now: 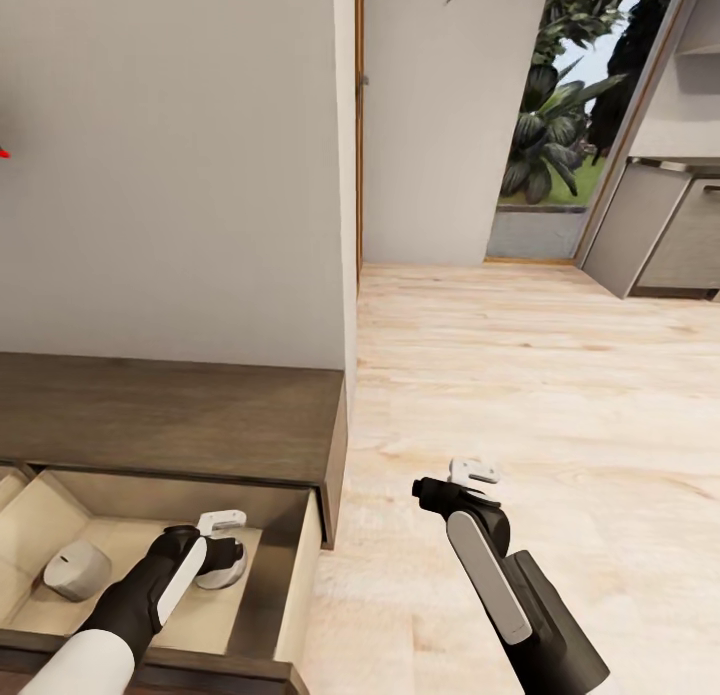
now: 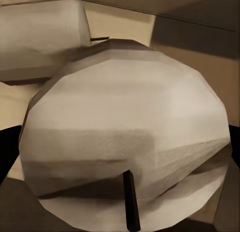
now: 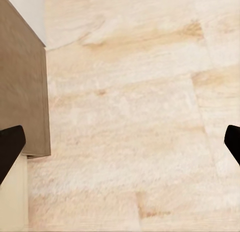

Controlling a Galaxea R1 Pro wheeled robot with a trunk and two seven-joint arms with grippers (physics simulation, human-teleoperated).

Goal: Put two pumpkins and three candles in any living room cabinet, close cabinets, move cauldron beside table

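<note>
Dark-brown wood makes up the cabinet [image 1: 170, 415], and its drawer [image 1: 292, 575] at the right end stands pulled out, pale beige inside. Two candles lie in it — one [image 1: 77, 569] near the left wall, the other [image 1: 222, 572] toward the drawer's right side, pinched in the left gripper [image 1: 222, 545]. Up close in the left wrist view, that candle [image 2: 125, 142] bulks large, wick [image 2: 131, 199] toward the camera, with the second [image 2: 42, 39] just behind. Over the light wood floor [image 1: 520, 375], beside the cabinet's right end, the right gripper [image 1: 474, 475] hangs with fingers spread, holding nothing.
</note>
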